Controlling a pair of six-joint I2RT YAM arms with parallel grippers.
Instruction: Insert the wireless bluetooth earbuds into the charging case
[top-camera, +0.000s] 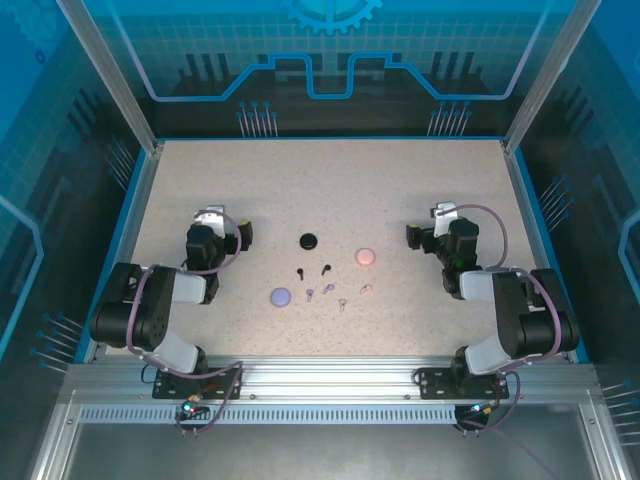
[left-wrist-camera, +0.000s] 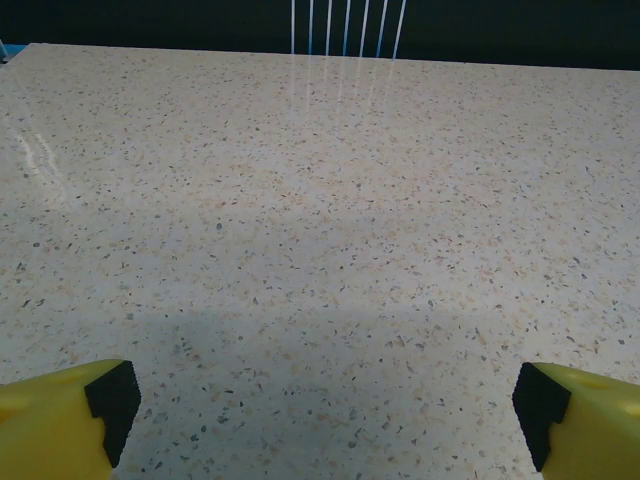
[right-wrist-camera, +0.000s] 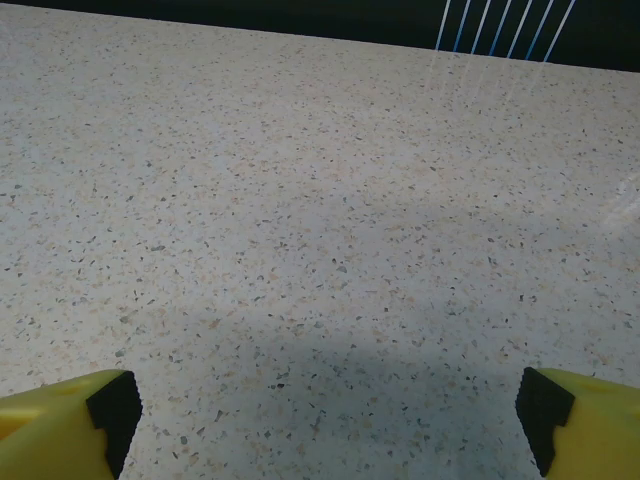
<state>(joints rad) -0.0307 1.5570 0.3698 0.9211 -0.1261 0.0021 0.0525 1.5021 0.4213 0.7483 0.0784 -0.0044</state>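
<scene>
Lying a little toward the near edge of the table (top-camera: 200, 180), six tiny earbuds (top-camera: 325, 268) sit among three round cases (top-camera: 365, 257). The left gripper (top-camera: 242, 233) and the right gripper (top-camera: 411, 236) are wide open, holding nothing.

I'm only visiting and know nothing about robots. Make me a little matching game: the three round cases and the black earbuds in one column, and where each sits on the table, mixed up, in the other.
Things:
1. black round case
2. pink round case
3. lavender round case
4. black earbuds

Places:
A. the case closest to the near edge of the table, on the left of the cluster
B. in the middle, between the three cases
C. the case farthest from the near edge
D. the case on the right of the cluster

Pairs: 1-C, 2-D, 3-A, 4-B.
</scene>
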